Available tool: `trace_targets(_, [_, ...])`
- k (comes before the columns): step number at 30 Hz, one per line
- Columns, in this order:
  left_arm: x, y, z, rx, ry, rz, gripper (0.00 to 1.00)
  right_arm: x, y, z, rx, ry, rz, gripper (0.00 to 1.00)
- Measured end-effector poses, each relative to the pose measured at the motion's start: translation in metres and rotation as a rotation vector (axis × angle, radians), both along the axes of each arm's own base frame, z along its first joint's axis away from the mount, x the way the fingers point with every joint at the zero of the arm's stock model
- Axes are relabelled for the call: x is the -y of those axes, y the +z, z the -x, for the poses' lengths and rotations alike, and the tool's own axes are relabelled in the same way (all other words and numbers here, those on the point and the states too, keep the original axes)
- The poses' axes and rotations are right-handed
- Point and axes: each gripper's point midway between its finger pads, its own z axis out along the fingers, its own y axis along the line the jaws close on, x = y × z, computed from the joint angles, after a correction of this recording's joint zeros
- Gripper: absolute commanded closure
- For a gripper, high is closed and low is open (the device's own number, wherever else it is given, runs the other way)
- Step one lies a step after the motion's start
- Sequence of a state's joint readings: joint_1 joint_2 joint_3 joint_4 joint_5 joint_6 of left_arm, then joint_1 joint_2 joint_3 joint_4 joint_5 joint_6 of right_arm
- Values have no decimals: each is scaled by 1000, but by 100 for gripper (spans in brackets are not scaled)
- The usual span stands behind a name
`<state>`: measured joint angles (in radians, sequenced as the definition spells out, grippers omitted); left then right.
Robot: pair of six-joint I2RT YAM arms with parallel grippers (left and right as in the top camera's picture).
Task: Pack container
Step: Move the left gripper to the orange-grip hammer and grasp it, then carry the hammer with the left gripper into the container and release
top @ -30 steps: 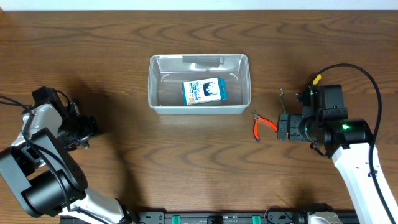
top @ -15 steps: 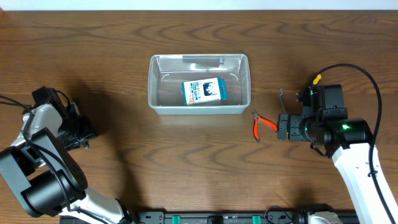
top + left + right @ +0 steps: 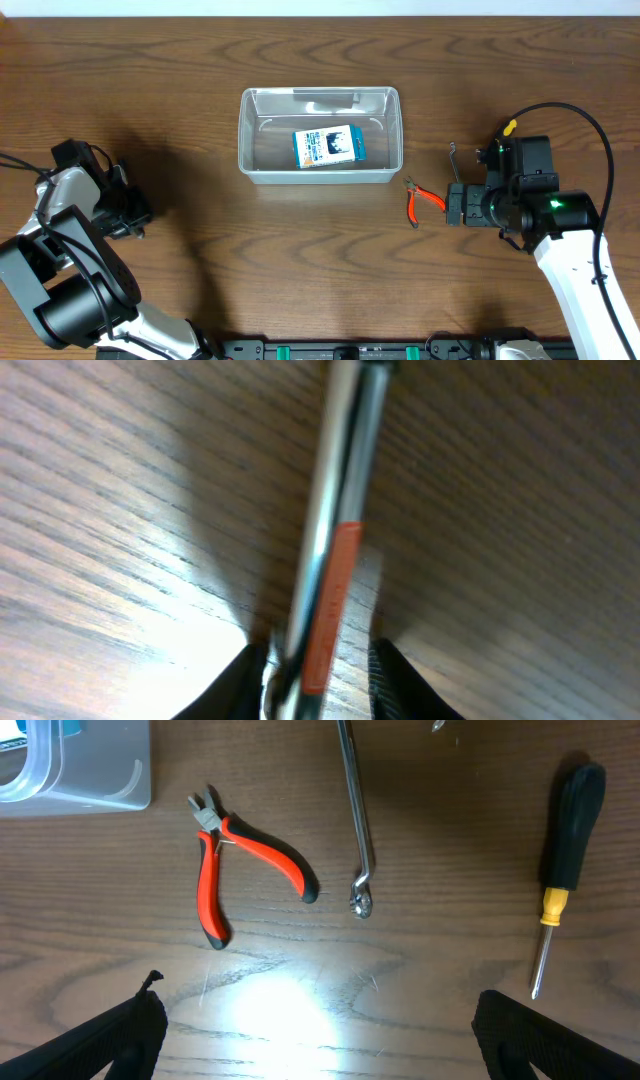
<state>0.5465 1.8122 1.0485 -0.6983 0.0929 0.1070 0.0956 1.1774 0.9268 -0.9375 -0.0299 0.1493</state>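
Note:
The clear container (image 3: pixel 249 160) stands at mid-table with a blue and white box (image 3: pixel 328 146) lying inside; its corner (image 3: pixel 90 770) shows in the right wrist view. My left gripper (image 3: pixel 135 212) is far to the left of it, down at the table. Its fingers (image 3: pixel 245 680) straddle a shiny metal tool with an orange label (image 3: pixel 330 560). The left finger is against the tool and a thin gap shows on the right side. My right gripper (image 3: pixel 320 1030) hangs wide open over bare wood, right of the container, holding nothing.
Red-handled pliers (image 3: pixel 235 860) lie just ahead of the right gripper. A bent metal rod (image 3: pixel 357 810) and a black and yellow screwdriver (image 3: pixel 565 850) lie beside them. In the overhead view the left arm hides the metal tool.
The left gripper's jaws have narrowed from wide apart to close around the metal tool. The right arm and the loose tools have not moved.

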Motion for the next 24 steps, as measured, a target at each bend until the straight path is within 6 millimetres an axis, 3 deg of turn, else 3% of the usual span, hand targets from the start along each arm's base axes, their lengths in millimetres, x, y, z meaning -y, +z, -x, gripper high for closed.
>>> trace_targets(5, [0,0,0,1,-2,0,81,0,0,0,0,0,0,1])
trace_targets(12, [0,0,0,-1,-1,-2,94,0,0,0,0,0,0,1])
trace_targets(20, [0,0,0,1,-2,0,94,0,0,0,0,0,0,1])
trace_targets(24, [11,1,-2,18,-4,59,94,0,0,-1,5,0,-1,1])
